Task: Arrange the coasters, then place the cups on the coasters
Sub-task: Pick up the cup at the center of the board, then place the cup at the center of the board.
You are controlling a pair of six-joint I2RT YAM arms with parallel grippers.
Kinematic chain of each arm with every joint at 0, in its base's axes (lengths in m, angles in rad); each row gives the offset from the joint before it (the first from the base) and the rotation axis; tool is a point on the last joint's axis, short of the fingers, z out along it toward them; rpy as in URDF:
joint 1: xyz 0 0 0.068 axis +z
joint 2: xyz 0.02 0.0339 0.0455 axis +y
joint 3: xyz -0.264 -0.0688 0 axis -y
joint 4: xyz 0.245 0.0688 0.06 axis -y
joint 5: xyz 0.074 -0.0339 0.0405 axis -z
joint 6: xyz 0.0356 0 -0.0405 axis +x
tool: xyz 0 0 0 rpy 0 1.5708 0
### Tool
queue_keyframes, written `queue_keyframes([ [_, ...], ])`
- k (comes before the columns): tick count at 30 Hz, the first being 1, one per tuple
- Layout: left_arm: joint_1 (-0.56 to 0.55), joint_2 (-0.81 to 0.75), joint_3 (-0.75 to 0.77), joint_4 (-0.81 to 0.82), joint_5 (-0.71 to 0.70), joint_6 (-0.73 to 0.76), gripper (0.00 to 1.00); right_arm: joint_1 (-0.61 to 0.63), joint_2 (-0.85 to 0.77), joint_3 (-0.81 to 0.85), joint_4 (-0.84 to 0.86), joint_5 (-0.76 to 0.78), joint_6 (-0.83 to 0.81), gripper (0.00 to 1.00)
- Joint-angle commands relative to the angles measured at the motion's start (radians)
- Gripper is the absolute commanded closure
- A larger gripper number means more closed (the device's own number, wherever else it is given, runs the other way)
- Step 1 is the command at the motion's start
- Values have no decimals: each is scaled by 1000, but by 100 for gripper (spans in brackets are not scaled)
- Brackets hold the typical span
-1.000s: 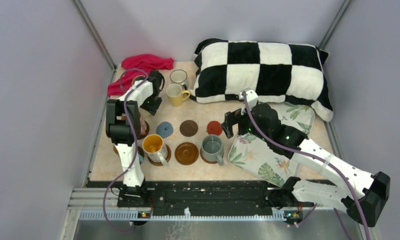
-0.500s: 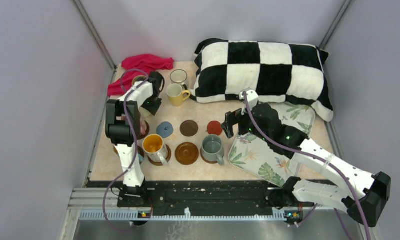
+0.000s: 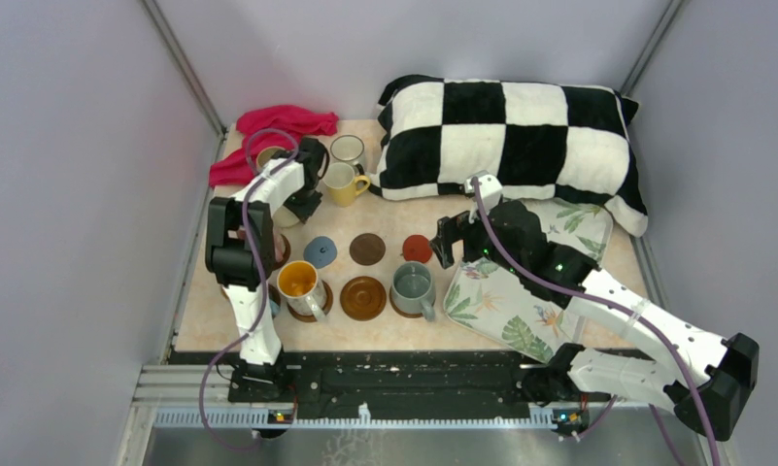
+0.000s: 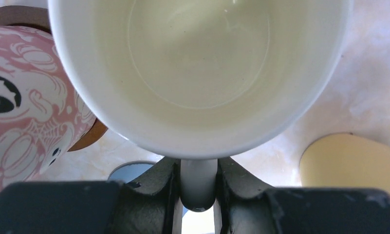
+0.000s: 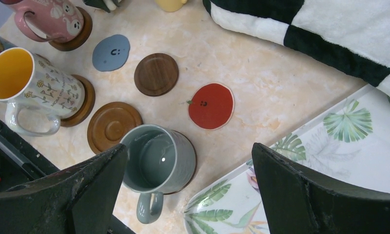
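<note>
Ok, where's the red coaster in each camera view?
Top: red coaster near the picture's centre, mid-table.
Left wrist: not in it; the held white mug fills the view.
Right wrist: near the centre.
Shared landmark, top and right wrist: grey mug, just below the coaster.

On the left wrist camera the white cup (image 4: 197, 73) overflows my picture. I lose its rim at the top, and the left tool (image 4: 198, 190) covers the foot of its handle. The left edge cuts the pink mug (image 4: 22, 97). A blue-grey sliver (image 4: 132, 171) by the tool's body is too little to name. From above, my left arm (image 3: 268, 184) hides most of that cup.
</note>
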Motion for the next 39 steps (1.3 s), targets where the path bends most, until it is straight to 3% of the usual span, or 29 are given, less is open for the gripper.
queue_keyframes([
  [1, -17, -104, -15, 18, -58, 77, 100, -6, -18, 17, 32, 5, -6, 1],
  [24, -72, -245, -137, 196, -117, 333, 100, -6, -34, 19, 27, 9, -6, 1],
  [33, -75, -261, -299, 406, -44, 440, 100, -5, -22, 20, 34, -5, -6, 1],
  [37, -75, -224, -298, 405, -15, 423, 100, -6, -14, 20, 34, -10, -4, 1],
  [39, -75, -214, -299, 403, -20, 408, 93, -6, -13, 21, 33, -14, -4, 1],
])
